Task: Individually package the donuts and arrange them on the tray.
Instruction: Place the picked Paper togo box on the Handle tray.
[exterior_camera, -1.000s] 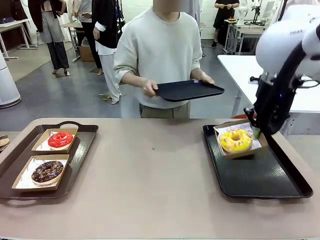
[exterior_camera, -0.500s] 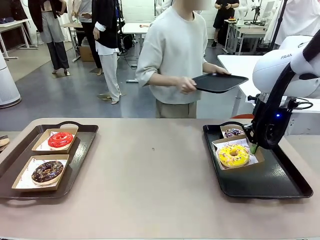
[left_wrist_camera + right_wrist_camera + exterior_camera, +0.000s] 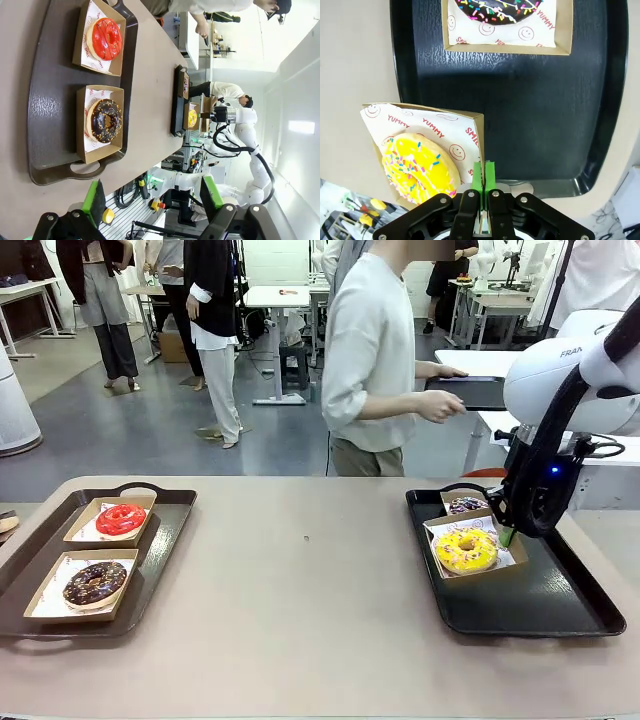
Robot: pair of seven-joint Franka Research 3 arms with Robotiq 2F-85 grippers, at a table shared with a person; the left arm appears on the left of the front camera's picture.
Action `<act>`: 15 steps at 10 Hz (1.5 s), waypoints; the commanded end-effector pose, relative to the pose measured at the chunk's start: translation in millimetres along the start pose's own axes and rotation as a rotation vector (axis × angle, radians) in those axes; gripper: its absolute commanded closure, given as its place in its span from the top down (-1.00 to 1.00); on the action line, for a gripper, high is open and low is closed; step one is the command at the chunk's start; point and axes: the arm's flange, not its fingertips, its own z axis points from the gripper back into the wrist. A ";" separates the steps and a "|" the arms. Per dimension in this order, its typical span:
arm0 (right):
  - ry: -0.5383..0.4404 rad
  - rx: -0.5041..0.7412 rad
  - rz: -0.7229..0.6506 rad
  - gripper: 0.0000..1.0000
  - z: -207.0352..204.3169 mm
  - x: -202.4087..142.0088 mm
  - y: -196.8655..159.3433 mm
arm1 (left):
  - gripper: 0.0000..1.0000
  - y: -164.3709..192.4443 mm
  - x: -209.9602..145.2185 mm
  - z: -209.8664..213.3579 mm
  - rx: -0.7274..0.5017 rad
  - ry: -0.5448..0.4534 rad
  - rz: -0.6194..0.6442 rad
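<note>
The yellow donut in its box is held over the right tray by the right tool, clamped on the box wall. It should be lowered flat before release.

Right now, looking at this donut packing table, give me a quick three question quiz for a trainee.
1. True or false: the right gripper is shut on the edge of the yellow donut's box.
2. Which donut shares the left tray with the red donut? A) purple B) chocolate C) yellow
3. Fill in: the person holds a black ____.

Key: 1 true. 2 B, the chocolate donut. 3 tray.
</note>
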 end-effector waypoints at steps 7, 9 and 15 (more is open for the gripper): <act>-0.023 -0.009 0.006 -0.96 -22.4 -12.0 -20.1 | 1.00 -1.9 0.0 2.2 0.000 -0.013 0.001; -0.018 -0.001 0.009 -0.96 -32.8 -12.7 -27.3 | 1.00 -1.9 0.0 2.2 0.000 -0.013 0.001; 0.025 0.010 0.020 -0.96 -60.9 -4.8 -35.7 | 1.00 -1.9 0.0 2.2 0.000 -0.013 0.001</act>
